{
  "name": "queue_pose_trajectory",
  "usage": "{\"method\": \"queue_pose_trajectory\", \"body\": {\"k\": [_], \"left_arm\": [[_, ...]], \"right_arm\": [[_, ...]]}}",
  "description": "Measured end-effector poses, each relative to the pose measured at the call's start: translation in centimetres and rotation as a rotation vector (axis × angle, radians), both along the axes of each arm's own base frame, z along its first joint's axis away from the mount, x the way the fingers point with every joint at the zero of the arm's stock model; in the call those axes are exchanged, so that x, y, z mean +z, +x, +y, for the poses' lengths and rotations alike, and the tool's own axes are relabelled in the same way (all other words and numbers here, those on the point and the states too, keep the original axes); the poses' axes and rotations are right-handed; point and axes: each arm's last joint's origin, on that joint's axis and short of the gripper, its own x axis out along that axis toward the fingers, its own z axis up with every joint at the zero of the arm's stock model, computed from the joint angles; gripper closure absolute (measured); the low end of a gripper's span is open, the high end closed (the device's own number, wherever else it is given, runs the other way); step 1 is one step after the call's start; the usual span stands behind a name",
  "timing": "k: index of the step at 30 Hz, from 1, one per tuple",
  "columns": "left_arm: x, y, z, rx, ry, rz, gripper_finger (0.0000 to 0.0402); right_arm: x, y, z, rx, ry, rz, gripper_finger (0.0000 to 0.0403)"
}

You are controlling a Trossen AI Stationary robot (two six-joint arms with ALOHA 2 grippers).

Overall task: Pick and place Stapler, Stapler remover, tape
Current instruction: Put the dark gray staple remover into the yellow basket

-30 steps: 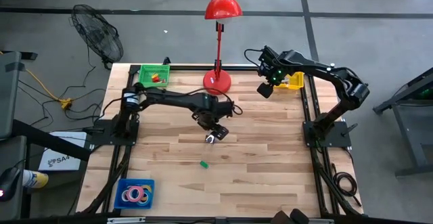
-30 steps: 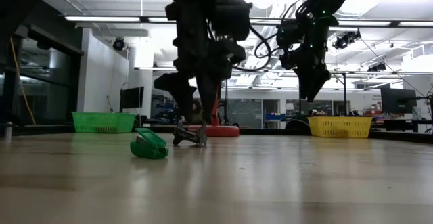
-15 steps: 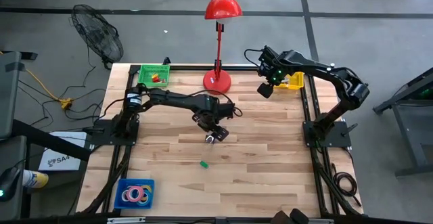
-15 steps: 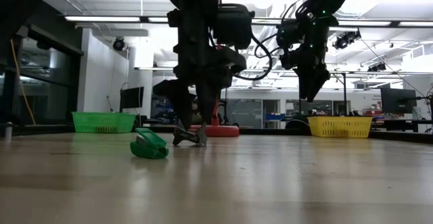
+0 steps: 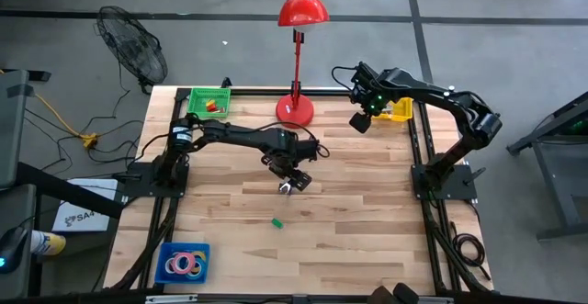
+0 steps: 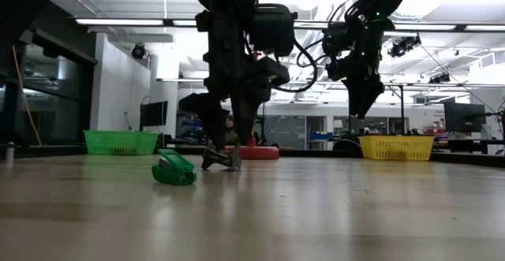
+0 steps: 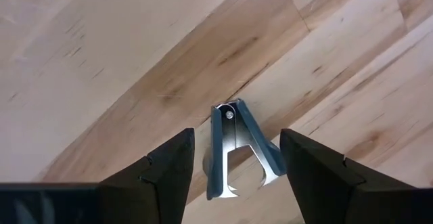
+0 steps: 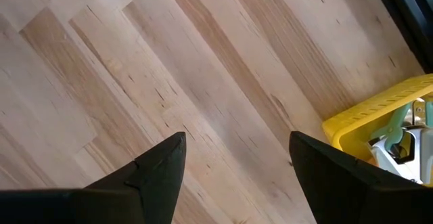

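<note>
Far left near corner, the tape (image 5: 185, 264) sits in its blue tray (image 5: 166, 252), untouched. Mid-table, the left pincer (image 5: 290, 184) hangs over the staple remover (image 7: 238, 149) — fingers spread wide, one either side, nothing gripped yet. I'd drop straight down, keep it centred, and close across the two blue arms so it doesn't twist out. Green stapler (image 5: 276, 221) lies just nearer. Far right, the right pincer (image 5: 360, 120) waits wide open and empty beside the yellow basket (image 5: 401, 112).
</note>
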Motion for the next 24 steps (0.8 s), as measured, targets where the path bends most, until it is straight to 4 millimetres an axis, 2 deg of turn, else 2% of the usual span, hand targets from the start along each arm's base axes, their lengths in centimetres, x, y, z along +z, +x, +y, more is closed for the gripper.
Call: {"method": "queue_pose_trajectory", "body": {"k": [9,19,24], "left_arm": [[0.0,0.0,0.0,0.015,0.002,0.003,0.0188],[-2.4,0.6,0.0,0.009,-0.021,0.038,0.0188],[-2.5,0.6,-0.3,-0.011,-0.029,0.050,0.0188]], "right_arm": [[0.0,0.0,0.0,0.008,-0.001,0.001,0.0148],[0.0,0.0,0.0,0.019,-0.003,0.001,0.0148],[0.0,0.0,0.0,0.031,-0.001,0.006,0.0148]]}}
